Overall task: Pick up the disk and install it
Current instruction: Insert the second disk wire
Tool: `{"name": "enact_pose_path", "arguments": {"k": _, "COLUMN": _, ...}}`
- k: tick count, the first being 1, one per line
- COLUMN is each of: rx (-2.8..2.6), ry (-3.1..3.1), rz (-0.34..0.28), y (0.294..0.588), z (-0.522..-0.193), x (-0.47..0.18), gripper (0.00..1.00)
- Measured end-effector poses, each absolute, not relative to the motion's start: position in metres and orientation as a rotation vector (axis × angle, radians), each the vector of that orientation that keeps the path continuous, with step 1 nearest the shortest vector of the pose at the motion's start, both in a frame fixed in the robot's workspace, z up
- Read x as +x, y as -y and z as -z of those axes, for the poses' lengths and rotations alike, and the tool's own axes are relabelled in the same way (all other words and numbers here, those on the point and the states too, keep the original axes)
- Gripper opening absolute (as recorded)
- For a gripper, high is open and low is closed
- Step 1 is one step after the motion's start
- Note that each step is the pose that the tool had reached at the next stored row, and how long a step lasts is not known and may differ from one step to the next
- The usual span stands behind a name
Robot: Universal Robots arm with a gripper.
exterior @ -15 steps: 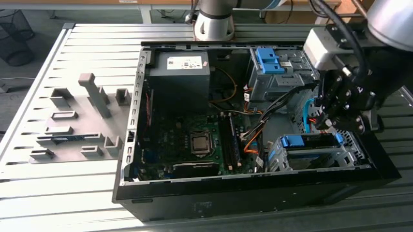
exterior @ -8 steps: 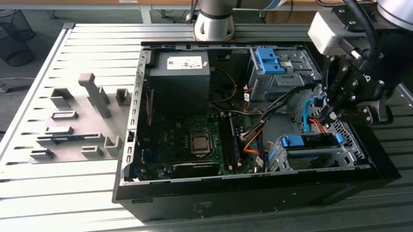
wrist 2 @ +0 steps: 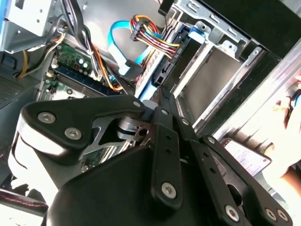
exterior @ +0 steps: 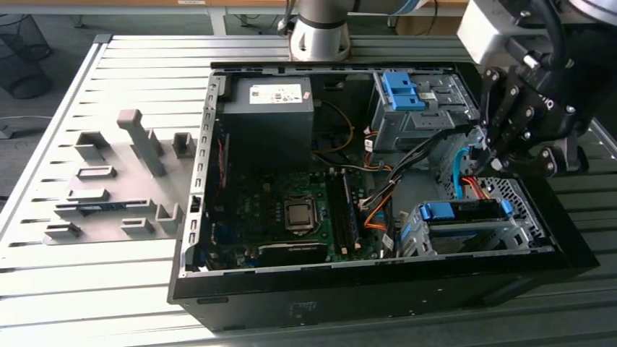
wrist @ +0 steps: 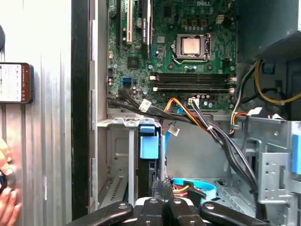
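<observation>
The disk [exterior: 463,212], dark with a blue plastic rail and tab, sits in the metal drive cage [exterior: 525,238] at the near right corner of the open computer case in the exterior view. In the first wrist view its blue tab [wrist: 149,143] stands upright in the cage slot. My gripper [exterior: 493,165] hangs just above the cage, beside the blue and orange cables. Its fingers are shut, with the tips [wrist 2: 155,94] clear of the disk's edge and the plug of coloured wires [wrist 2: 146,35]. I see nothing held between them. The shut fingers also show in the first wrist view as my gripper [wrist: 163,186].
A bare blue bracket [exterior: 400,90] sits in the upper cage. The motherboard [exterior: 289,210] and grey power supply [exterior: 265,116] fill the case's left. Grey fixtures [exterior: 106,188] stand on the slatted table. A flat labelled object [wrist: 14,82] and a person's hand [wrist: 5,202] lie outside the case wall.
</observation>
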State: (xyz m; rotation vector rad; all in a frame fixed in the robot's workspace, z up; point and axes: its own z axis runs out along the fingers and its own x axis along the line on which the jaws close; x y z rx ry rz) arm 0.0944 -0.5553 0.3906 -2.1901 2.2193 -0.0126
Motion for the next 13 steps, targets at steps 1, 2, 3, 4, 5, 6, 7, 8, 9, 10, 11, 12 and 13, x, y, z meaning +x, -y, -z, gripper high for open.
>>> {"name": "enact_pose_path", "arguments": {"k": 1, "rx": -2.19, "ry": -2.22, "rz": 0.013, "y": 0.554, "z": -0.392, "x": 0.094, "gripper": 0.11}}
{"name": "enact_pose_path", "arguments": {"k": 2, "rx": -2.192, "ry": -2.221, "rz": 0.016, "y": 0.552, "z": -0.392, "x": 0.094, "gripper": 0.11}}
{"name": "enact_pose_path", "arguments": {"k": 3, "rx": -2.193, "ry": -2.222, "rz": 0.019, "y": 0.549, "z": -0.393, "x": 0.094, "gripper": 0.11}}
{"name": "enact_pose_path", "arguments": {"k": 4, "rx": -2.194, "ry": -2.224, "rz": 0.022, "y": 0.546, "z": -0.393, "x": 0.094, "gripper": 0.11}}
{"name": "enact_pose_path", "arguments": {"k": 5, "rx": -2.196, "ry": -2.225, "rz": 0.026, "y": 0.542, "z": -0.393, "x": 0.094, "gripper": 0.11}}
{"name": "enact_pose_path", "arguments": {"k": 6, "rx": -2.198, "ry": -2.226, "rz": 0.029, "y": 0.539, "z": -0.393, "x": 0.094, "gripper": 0.11}}
{"name": "enact_pose_path", "arguments": {"k": 7, "rx": -2.199, "ry": -2.228, "rz": 0.033, "y": 0.536, "z": -0.393, "x": 0.094, "gripper": 0.11}}
{"name": "enact_pose_path", "arguments": {"k": 8, "rx": -2.201, "ry": -2.229, "rz": 0.036, "y": 0.533, "z": -0.393, "x": 0.094, "gripper": 0.11}}
{"name": "enact_pose_path", "arguments": {"k": 9, "rx": -2.202, "ry": -2.231, "rz": 0.039, "y": 0.531, "z": -0.393, "x": 0.095, "gripper": 0.11}}
{"name": "enact_pose_path", "arguments": {"k": 10, "rx": -2.203, "ry": -2.232, "rz": 0.042, "y": 0.529, "z": -0.393, "x": 0.095, "gripper": 0.11}}
{"name": "enact_pose_path", "arguments": {"k": 11, "rx": -2.205, "ry": -2.234, "rz": 0.045, "y": 0.527, "z": -0.393, "x": 0.095, "gripper": 0.11}}
{"name": "enact_pose_path", "arguments": {"k": 12, "rx": -2.207, "ry": -2.235, "rz": 0.048, "y": 0.526, "z": -0.393, "x": 0.095, "gripper": 0.11}}
{"name": "enact_pose_path", "arguments": {"k": 13, "rx": -2.208, "ry": -2.236, "rz": 0.051, "y": 0.524, "z": -0.394, "x": 0.095, "gripper": 0.11}}
